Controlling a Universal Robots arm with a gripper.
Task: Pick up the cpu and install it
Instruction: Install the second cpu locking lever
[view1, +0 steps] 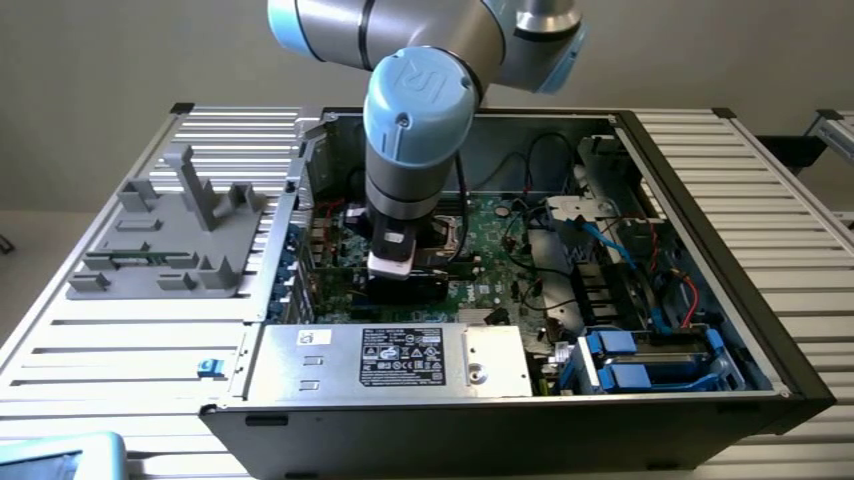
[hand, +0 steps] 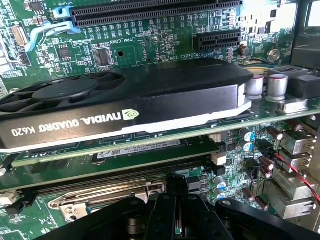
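Landmark: I place everything against the open computer case, a black tower lying on its side on a slatted metal table

Arm: my grey and blue robot arm reaches straight down into the case, its wrist low over the green motherboard

Claw: in the exterior view the gripper sits deep inside the case near the middle of the board; in the wrist view its black body is just above the board beside a metal socket lever. The claw is closed down narrow; I cannot see anything between its tips

Cpu: I cannot make out the cpu anywhere in these pictures, neither in the claw nor on the board, so I cannot say whether it is being carried or already seated

Graphics card: inside the case, a black card with white lettering stands in its slot just beside the claw

Fixture: outside the case, just beside its wall on the exterior view's left, a grey plastic fixture with upright posts stands on the table; no chip shows on it that I can tell

Power supply: a silver box with a label lines the case's near edge

Progress: my judgement is that the work is at the socket, somewhere in the install stage; whether the chip is in place I cannot tell
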